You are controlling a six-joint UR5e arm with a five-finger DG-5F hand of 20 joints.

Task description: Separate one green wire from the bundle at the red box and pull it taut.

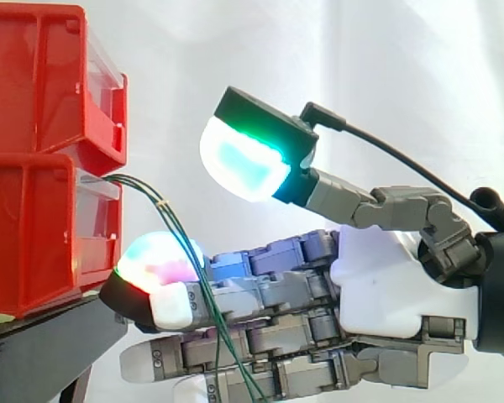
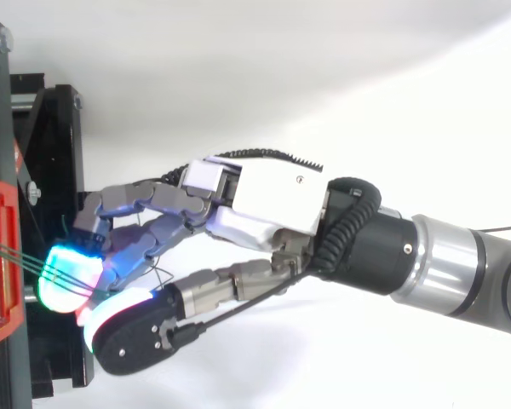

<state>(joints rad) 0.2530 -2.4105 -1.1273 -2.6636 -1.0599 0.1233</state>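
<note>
A bundle of thin green wires (image 1: 164, 206) comes out of the front of the lower red bin (image 1: 34, 235) and droops down to the right, across my fingers. My hand (image 1: 386, 285) reaches in from the right with its fingers stretched toward the bin. One glowing fingertip (image 1: 155, 264) sits just below the bin's front edge, beside the wires. The thumb pad (image 1: 244, 164) glows green and stays raised well above the fingers, with an open gap between. From above, the hand (image 2: 272, 200) points left at the red bin (image 2: 2, 256), its lit fingertips (image 2: 68, 277) at the wires (image 2: 17, 258).
A second red bin (image 1: 34, 84) is stacked on the lower one. Both rest on a black stand (image 1: 42, 336) whose frame (image 2: 55, 153) lies under the fingertips. A white curtain hangs behind.
</note>
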